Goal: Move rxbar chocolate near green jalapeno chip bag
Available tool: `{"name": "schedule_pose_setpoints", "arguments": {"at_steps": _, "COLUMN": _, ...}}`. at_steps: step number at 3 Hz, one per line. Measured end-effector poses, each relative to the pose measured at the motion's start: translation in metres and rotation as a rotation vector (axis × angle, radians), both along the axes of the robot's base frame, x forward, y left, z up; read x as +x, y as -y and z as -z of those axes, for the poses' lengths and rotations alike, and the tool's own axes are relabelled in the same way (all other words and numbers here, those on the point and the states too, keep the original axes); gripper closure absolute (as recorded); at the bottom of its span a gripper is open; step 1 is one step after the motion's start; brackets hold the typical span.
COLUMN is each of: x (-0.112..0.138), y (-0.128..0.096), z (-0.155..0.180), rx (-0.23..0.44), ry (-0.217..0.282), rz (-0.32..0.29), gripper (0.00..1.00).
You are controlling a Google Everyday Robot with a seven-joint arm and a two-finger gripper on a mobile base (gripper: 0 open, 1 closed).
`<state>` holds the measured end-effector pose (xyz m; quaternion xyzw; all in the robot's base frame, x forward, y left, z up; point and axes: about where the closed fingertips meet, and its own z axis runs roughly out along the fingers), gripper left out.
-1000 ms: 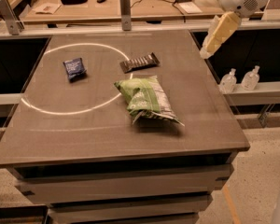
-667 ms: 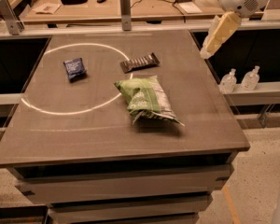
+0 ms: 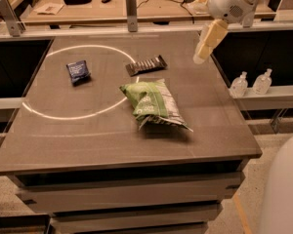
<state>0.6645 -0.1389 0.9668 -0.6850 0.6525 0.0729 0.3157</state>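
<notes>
The rxbar chocolate [image 3: 145, 65] is a slim dark bar with pale stripes, lying flat on the table [image 3: 88, 140] behind the middle. The green jalapeno chip bag [image 3: 154, 104] is puffy and crinkled, light green with white patches. It lies just in front of the bar with a small gap between them. My gripper [image 3: 201, 55] is pale cream and hangs from the white arm at the upper right. It points down over the table's right edge, to the right of the bar and well above the surface, and touches nothing.
A small dark blue packet [image 3: 78, 72] lies at the left, inside a white circle [image 3: 88, 113] marked on the tabletop. Two clear bottles [image 3: 239, 84] stand on a ledge right of the table. A cluttered bench runs behind it.
My gripper has moved a little to the left, in over the table's right edge. The bar, the bag and the blue packet have not moved.
</notes>
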Motion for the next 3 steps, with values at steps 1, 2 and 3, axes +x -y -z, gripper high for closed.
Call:
{"name": "schedule_pose_setpoints", "arguments": {"at_steps": 1, "x": 0.023, "y": -0.008, "z": 0.019, "rx": -0.060, "ry": 0.042, "rz": -0.013, "gripper": 0.00}}
{"name": "schedule_pose_setpoints", "arguments": {"at_steps": 2, "x": 0.040, "y": -0.015, "z": 0.037, "rx": -0.117, "ry": 0.072, "rz": -0.049, "gripper": 0.00}}
{"name": "schedule_pose_setpoints", "arguments": {"at_steps": 3, "x": 0.057, "y": -0.027, "z": 0.055, "rx": -0.162, "ry": 0.067, "rz": -0.103, "gripper": 0.00}}
